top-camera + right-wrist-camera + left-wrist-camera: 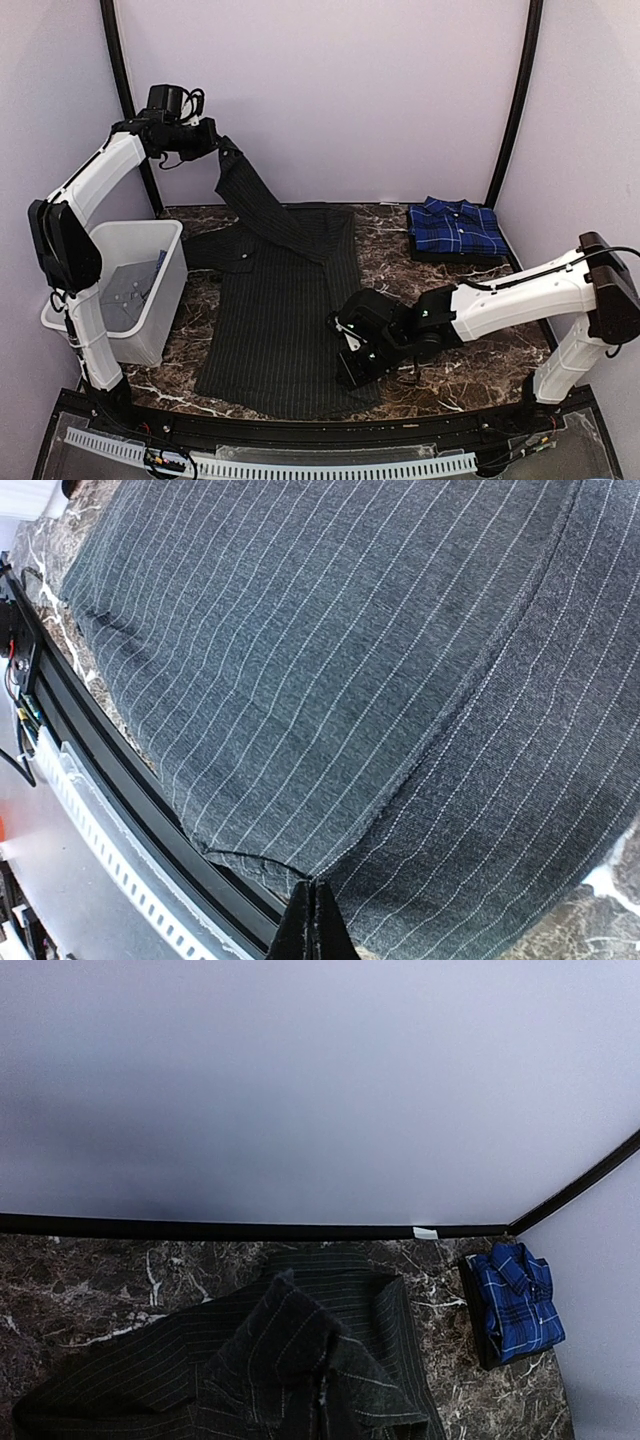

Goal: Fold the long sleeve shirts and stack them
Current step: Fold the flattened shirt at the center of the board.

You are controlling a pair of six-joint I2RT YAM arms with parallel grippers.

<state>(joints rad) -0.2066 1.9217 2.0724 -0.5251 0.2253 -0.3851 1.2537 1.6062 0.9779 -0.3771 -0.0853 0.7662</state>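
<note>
left gripper (222, 148): raised high over the far-left of the table (485, 352), closed on the end of one sleeve (252, 200) of the black pinstripe shirt (275, 335). Its own fingers are visible in the left wrist view, dark against the bunched cloth at the bottom edge.
sleeve: pulled up off the table and stretched diagonally from the shirt's shoulder area to the left gripper.
black pinstripe shirt: body lies spread flat in the centre of the table, hem toward the near edge, collar end toward the back wall. The other sleeve lies out toward the white bin (165, 300).
right gripper (345, 348): low, at the shirt's near-right edge. In the wrist view the jaws are pressed together to a thin seam, with the hem running right into the tips, so it looks pinched on the cloth.
plaid shirt (456, 228): folded, blue and navy, in the far-right corner of the table, well apart from the black shirt.
white bin: left of the table, just beside the shirt; holds something grey, can't tell what.
</note>
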